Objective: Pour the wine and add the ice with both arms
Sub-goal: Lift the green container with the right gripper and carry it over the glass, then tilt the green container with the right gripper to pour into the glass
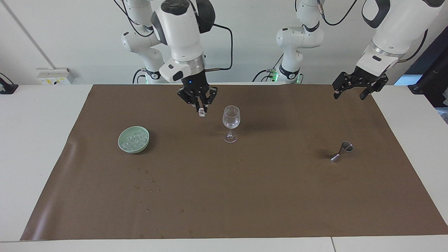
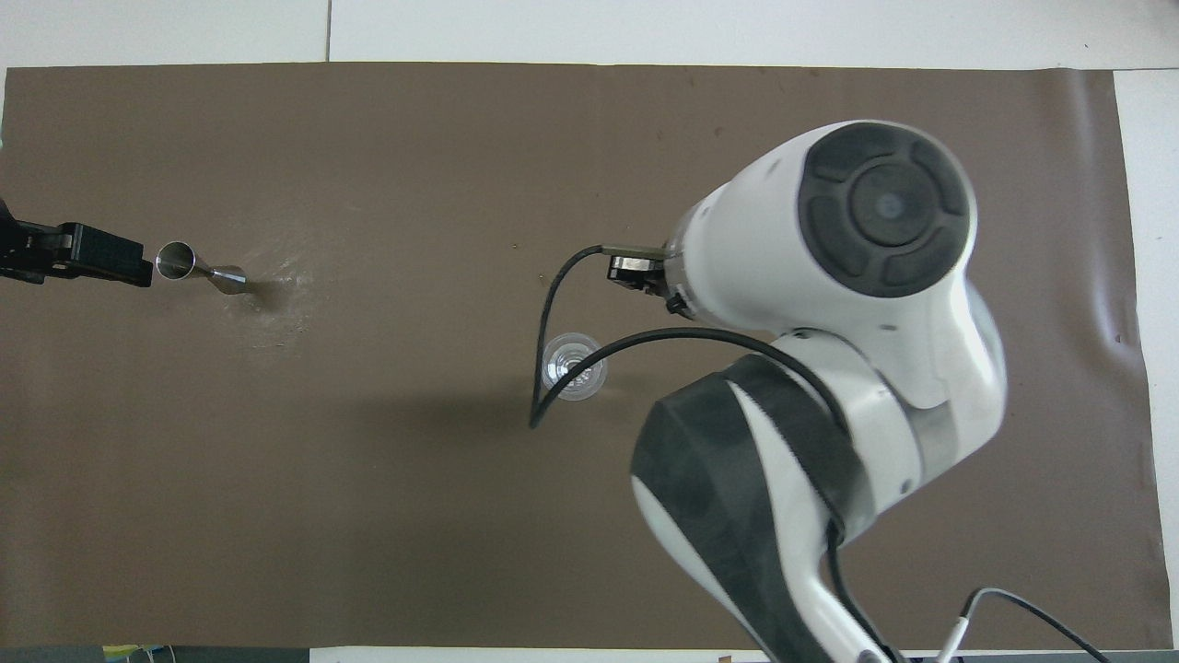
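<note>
My right gripper (image 1: 201,111) is shut on one small clear chunk of ice (image 1: 201,112). It hangs in the air over the brown mat, close beside the rim of the wine glass (image 1: 231,123). In the overhead view the right arm hides its own fingers, and the glass (image 2: 573,366) shows past the arm's cable. More ice (image 1: 134,138) is heaped in a pale green bowl (image 1: 123,146) toward the right arm's end. My left gripper (image 1: 351,91) waits open and empty, raised over the mat's left-arm end, and shows beside the jigger as left gripper (image 2: 129,267). The wine is out of view.
A small steel jigger (image 1: 342,151) stands upright on the mat (image 1: 224,196) toward the left arm's end, also seen as the jigger (image 2: 198,265) from overhead. Small wet spots dot the mat farther from the robots than the bowl. White table surrounds the mat.
</note>
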`<action>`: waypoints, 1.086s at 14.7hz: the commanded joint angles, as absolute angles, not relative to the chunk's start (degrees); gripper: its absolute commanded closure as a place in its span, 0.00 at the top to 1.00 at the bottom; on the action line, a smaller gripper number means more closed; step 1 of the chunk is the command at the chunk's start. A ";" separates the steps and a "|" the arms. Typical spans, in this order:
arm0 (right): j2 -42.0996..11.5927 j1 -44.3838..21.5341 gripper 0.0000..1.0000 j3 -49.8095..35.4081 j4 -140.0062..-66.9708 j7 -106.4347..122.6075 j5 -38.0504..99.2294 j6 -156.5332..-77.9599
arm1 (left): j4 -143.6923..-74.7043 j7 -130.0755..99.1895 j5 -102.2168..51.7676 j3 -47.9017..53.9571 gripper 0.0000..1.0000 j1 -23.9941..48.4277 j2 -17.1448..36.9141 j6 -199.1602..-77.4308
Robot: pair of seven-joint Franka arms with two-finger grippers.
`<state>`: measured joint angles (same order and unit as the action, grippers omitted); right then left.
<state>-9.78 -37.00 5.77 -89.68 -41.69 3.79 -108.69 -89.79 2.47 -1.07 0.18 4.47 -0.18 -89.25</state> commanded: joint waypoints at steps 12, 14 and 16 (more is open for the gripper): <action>-8.00 -44.12 0.13 5.80 -98.79 -49.30 3.60 -116.63 | -92.20 3.08 0.44 -0.18 1.00 5.45 -1.50 -90.36; -7.91 -44.91 0.13 5.80 -98.88 -51.15 3.60 -116.72 | -91.32 3.16 0.70 -0.09 1.00 5.45 -1.15 -89.65; -7.39 -44.91 0.13 5.80 -100.01 -51.33 3.69 -117.07 | -90.62 3.16 0.79 0.09 1.00 5.45 -0.88 -89.56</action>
